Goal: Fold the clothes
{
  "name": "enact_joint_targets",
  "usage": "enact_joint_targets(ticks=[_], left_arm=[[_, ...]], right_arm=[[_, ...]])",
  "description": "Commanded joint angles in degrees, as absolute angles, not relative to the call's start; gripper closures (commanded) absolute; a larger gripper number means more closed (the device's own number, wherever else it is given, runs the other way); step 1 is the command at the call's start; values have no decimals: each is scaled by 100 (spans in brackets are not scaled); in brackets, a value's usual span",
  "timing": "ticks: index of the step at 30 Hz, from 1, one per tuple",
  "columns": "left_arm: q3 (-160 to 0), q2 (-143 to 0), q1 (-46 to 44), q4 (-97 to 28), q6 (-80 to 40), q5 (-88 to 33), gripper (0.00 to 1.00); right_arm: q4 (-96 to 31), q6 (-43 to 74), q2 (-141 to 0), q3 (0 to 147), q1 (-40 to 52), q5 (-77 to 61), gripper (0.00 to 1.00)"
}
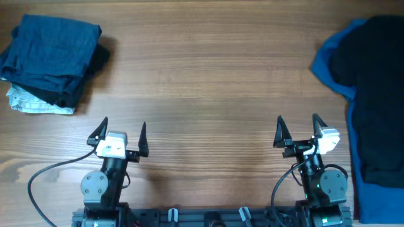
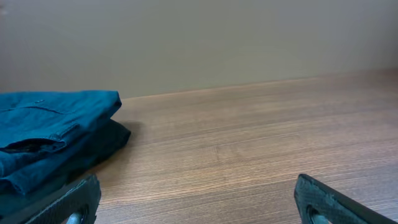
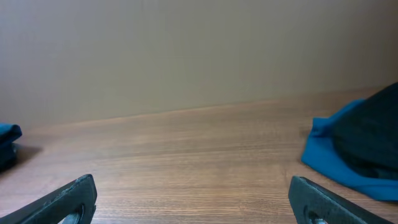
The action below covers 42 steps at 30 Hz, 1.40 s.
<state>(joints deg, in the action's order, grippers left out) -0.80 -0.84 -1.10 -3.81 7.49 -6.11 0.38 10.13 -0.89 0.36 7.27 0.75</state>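
Note:
The clothes lie in two heaps. A black shirt [image 1: 377, 82] is spread loosely over a royal-blue shirt [image 1: 329, 63] at the table's right edge, and both show at the right of the right wrist view, the black shirt [image 3: 372, 140] over the blue one [image 3: 329, 160]. At the far left sits a stack of folded navy pieces [image 1: 53, 58], seen also in the left wrist view [image 2: 50, 134]. My left gripper [image 1: 121, 131] stands open near the front edge, empty. My right gripper [image 1: 297, 128] is open too, left of the shirts, holding nothing.
A pale folded cloth [image 1: 38, 104] lies under the navy stack. Bare wooden table [image 1: 208, 82] stretches between the two heaps. A plain wall [image 3: 186, 50] rises behind the table's far edge. Black cables [image 1: 44, 176] trail from the arm bases at the front.

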Motion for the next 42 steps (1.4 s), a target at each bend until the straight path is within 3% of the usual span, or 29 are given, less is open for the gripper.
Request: enact_joint_targets(ticks=[1, 32, 38, 42], left_arm=[[-36, -38, -89, -373, 860, -703, 0], [-36, -38, -89, -373, 860, -703, 0], [-36, -38, -89, -373, 860, -703, 0], [-36, -38, -89, -373, 860, -703, 0]], right_arm=[[58, 913, -80, 30, 687, 152, 0], [32, 1114, -163, 558, 687, -60, 0], [38, 1264, -1369, 1907, 687, 191, 0], [-14, 1232, -3105, 3253, 687, 167, 0]])
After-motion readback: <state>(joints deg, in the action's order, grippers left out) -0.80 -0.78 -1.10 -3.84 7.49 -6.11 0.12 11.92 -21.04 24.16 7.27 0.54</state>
